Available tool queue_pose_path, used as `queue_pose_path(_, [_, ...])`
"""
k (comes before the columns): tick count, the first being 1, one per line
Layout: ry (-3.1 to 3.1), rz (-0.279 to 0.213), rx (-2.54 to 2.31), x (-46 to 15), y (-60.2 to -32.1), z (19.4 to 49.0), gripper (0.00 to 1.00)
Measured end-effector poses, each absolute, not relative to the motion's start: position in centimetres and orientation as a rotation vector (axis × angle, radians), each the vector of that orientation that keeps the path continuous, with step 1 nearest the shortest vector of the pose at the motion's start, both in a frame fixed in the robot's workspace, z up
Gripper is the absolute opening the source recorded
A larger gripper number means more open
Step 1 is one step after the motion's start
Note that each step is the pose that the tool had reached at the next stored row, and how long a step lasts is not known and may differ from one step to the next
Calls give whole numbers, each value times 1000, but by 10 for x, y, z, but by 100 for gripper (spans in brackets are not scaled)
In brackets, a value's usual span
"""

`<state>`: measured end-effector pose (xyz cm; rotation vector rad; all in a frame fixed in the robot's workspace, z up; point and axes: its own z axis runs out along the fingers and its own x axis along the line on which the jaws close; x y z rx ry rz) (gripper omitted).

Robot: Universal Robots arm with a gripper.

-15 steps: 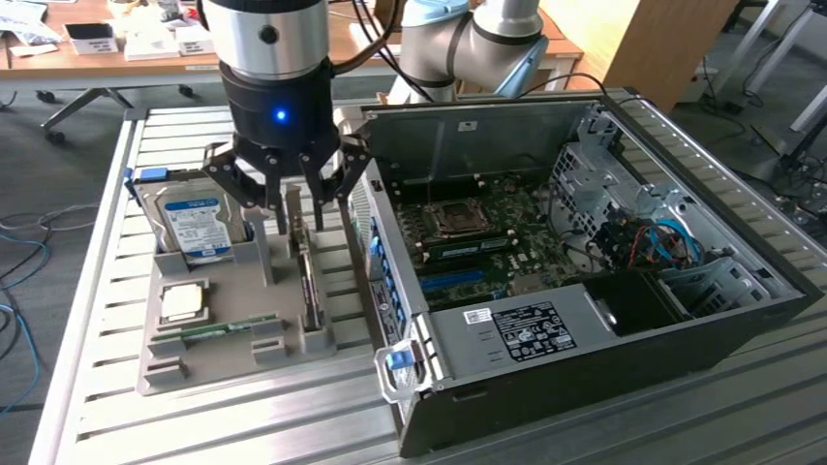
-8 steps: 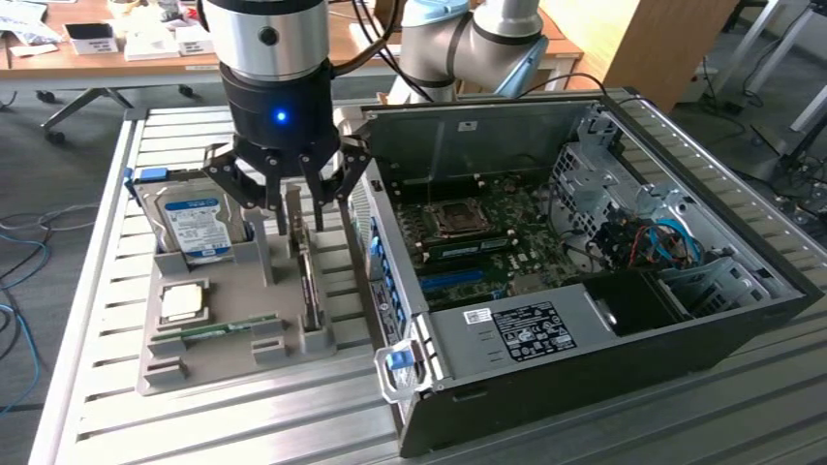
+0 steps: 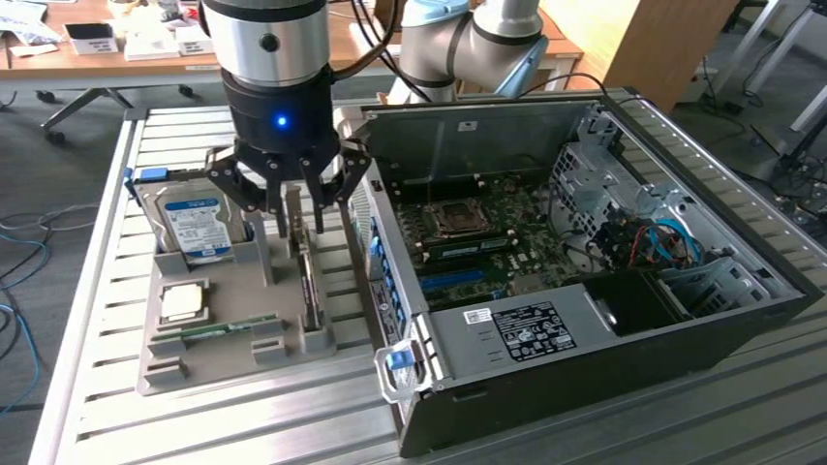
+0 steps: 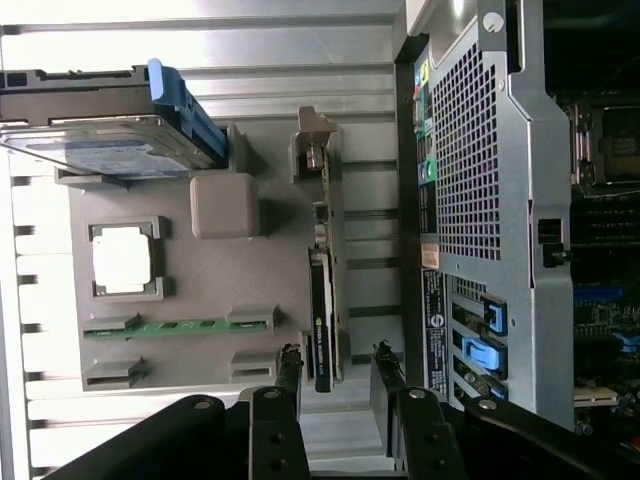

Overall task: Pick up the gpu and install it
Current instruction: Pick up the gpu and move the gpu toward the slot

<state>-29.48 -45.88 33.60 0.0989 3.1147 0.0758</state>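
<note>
From the exterior view's left, a hard drive (image 3: 194, 228) stood in the gray holder (image 3: 213, 360), then the gripper (image 3: 294, 208) hung, fingers spread apart, over the gpu (image 3: 308, 279) standing on edge in its slot, beside the open computer case (image 3: 621, 378).

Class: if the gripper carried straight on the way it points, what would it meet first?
Probably the gpu, standing on edge in the gray tray: the gripper points down at it, open jaws lined up either side of the card. Height above it is unclear.
</note>
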Motion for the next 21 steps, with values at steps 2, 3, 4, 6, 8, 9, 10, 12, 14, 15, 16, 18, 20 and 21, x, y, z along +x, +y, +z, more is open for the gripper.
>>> queue_pose_path(2, [3115,76,99,-295,-459,334,42])
queue_pose_path(3, [3115,76,99,-295,-459,333,42])
queue_pose_path(4, [3115,76,99,-295,-459,333,42])
queue_pose_path(6, [3115,76,99,-295,-459,331,42])
queue_pose_path(8, [3115,75,99,-295,-459,331,42])
queue_pose_path(9, [3115,75,99,-295,-459,331,42])
queue_pose_path(10, [3115,76,99,-295,-459,331,42])
queue_pose_path(12, [3115,76,99,-295,-459,330,42])
queue_pose_path(14, [3115,76,99,-295,-459,330,42])
queue_pose_path(15, [3115,76,99,-294,-459,330,42])
queue_pose_path(16, [3115,76,99,-294,-459,330,42])
queue_pose_path(18, [3115,76,99,-293,-459,329,42])
queue_pose_path(20, [3115,76,99,-293,-459,329,42])
queue_pose_path(21, [3115,75,99,-293,-459,329,42])
